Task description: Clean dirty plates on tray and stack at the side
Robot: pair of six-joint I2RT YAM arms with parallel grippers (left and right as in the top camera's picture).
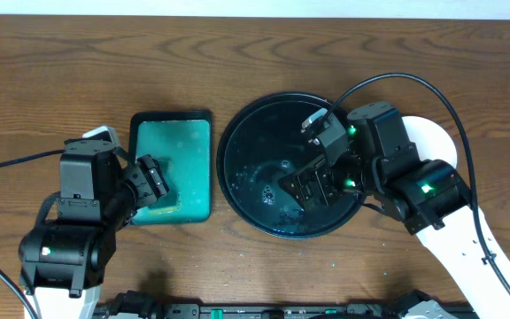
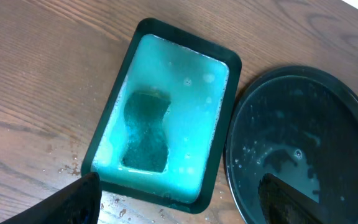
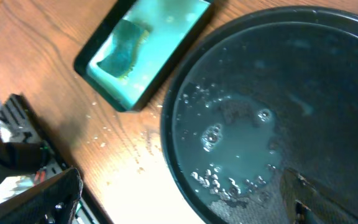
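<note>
Beneath the left jaws, which stand wide apart with nothing between them, sits the teal tray (image 1: 189, 151). The sponge (image 2: 145, 130) lies soaked in its bath just ahead of the fingertips. A careless dip here could slop teal liquid over the rim, and droplets speckle the worktop (image 1: 60, 71) just outside that tray.

To the right of those jaws lies the black tray (image 1: 255, 133), glossy and wet. A thin puddle (image 3: 229, 143) of bubbly water sits near its middle, and no plate rests on any part that shows (the right arm hides a portion of it). The right jaws hover well above that tray, spread wide and holding nothing, with the puddle just ahead of them. Water on so glossy a surface likely makes for slippery handling, and a push against the rim could slide the tray across the worktop.

Behind and to the right of the right jaws, off the tray, the plates (image 1: 436, 137) show only as a white arc past the right arm (image 1: 414, 186). How many are stacked, and whether any smear is left on them, cannot be told. The arm's bulk passes right over them, so a hasty swing could, I judge, knock the stack askew.
</note>
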